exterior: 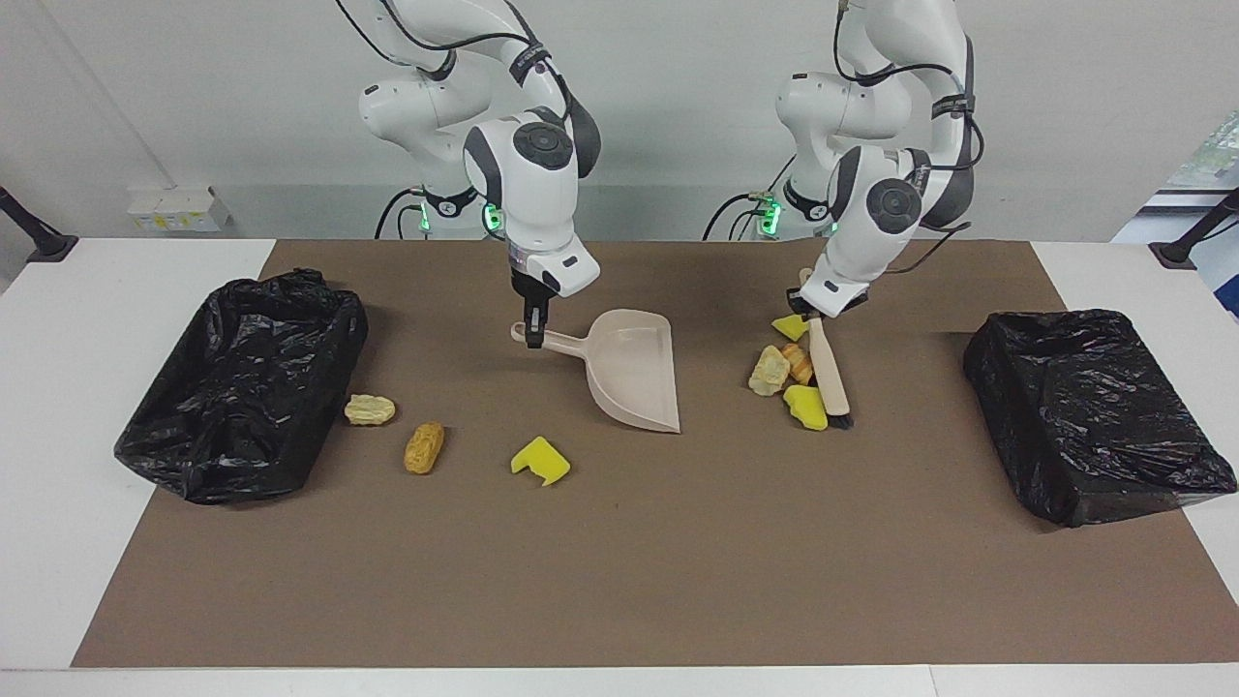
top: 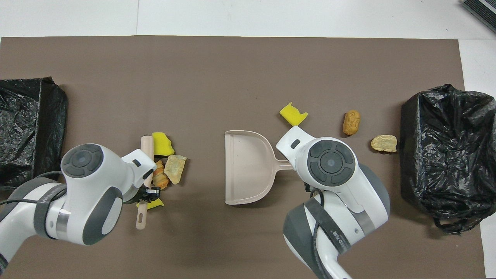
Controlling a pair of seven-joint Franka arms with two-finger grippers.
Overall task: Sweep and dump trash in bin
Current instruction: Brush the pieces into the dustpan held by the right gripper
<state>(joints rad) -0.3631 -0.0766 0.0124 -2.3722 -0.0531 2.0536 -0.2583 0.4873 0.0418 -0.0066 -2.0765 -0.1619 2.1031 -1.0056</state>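
Fingers of the left gripper are clamped narrow on the handle of the beige brush, whose bristles rest on the brown mat covering the tabletop. Reading the overhead view as a clock, with twelve pointing away from the robots, four pieces of trash crowd the brush at its three o'clock. A small yellow sponge chunk lies almost under those fingers. Next come a striped orange lump touching the brush, a tan lump beside it, and a larger yellow sponge piece near the brush tip.

The right gripper pinches the handle end of the beige dustpan, which sits tilted, its handle raised, with its mouth toward nine o'clock, well apart from that pile. A notched yellow sponge lies at one o'clock from the pan. An orange lump and a pale lump lie toward three o'clock, near a black-bagged bin. A second bagged bin stands at nine o'clock from the brush.

The facing view shows both grips. From overhead the right wrist hides its fingers, while the brush shows its plain back.
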